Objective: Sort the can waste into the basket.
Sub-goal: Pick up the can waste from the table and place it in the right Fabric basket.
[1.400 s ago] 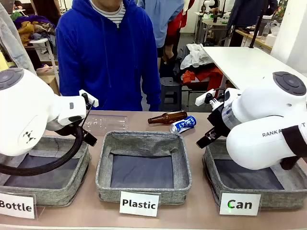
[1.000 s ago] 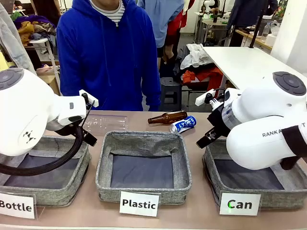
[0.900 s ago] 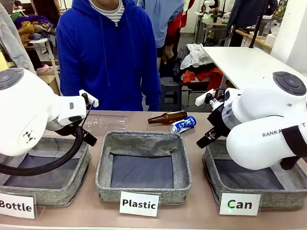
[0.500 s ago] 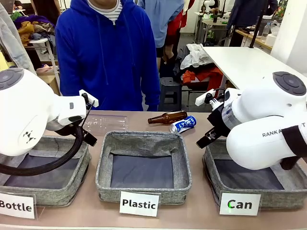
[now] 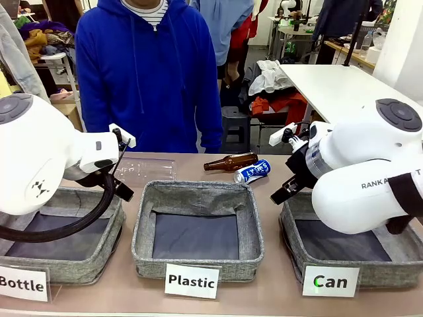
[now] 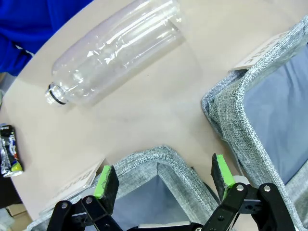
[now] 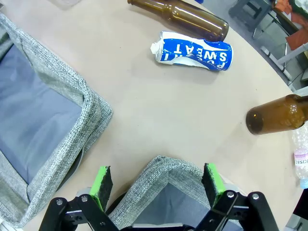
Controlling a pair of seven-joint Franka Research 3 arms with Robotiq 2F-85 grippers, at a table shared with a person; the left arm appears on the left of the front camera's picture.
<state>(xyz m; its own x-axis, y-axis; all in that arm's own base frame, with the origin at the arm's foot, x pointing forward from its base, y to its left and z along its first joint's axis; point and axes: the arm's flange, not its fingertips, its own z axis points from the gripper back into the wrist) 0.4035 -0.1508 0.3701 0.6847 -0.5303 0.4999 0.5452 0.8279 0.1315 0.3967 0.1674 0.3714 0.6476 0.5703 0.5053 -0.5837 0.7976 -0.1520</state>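
Cans come first: the blue can (image 7: 192, 50) lies on its side on the tan table (image 7: 159, 110), beyond the gap between the middle basket and the "Can" basket (image 5: 291, 232), with one end against a brown bottle (image 7: 180, 17). The black can (image 6: 9, 156) lies apart at the table's edge in the left wrist view, well away from a clear bottle (image 6: 115, 50). Neither can is in the basket, so the sorting looks not yet begun. The right gripper (image 7: 156, 183) hangs over the basket's far corner, jaws wide and empty; the left gripper (image 6: 163, 177), equally spread and holding nothing, hovers above a corner of another basket. The likely next move is a reach by the right arm to the blue can, closing across its body without nudging the bottle beside it. The can is thin metal, crumpled and torn at one end, so it should give under the pads and might roll. The baskets are coarse grey weave with soft rims and smooth dark lining; the bottles are hard, glossy and round.
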